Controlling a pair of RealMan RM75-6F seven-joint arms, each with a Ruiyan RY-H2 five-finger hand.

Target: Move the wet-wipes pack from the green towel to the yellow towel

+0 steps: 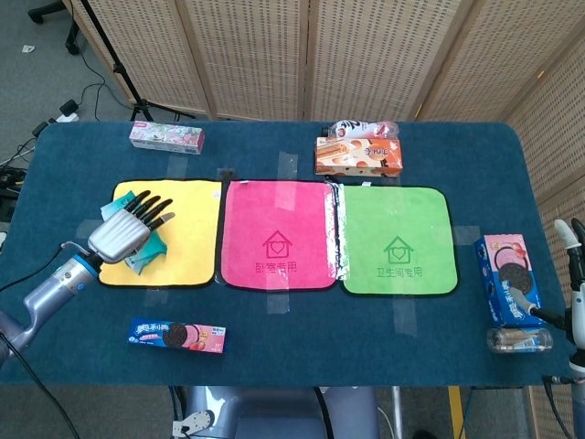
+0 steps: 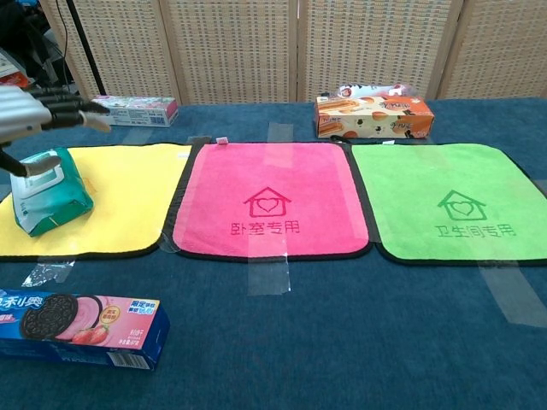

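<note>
1. The left hand hovers over the yellow towel, fingers spread, grasping nothing.
2. The wet-wipes pack lies on that towel's 9 o'clock side, just under the hand.
3. The green towel lies bare.
4. At 3 o'clock, only part of the right hand shows; it is open and empty.

My left hand has a ribbed silver back and black fingers. A blue ring sits behind it at the wrist, then a grey forearm with a thin black cable, I think, trailing alongside.
</note>
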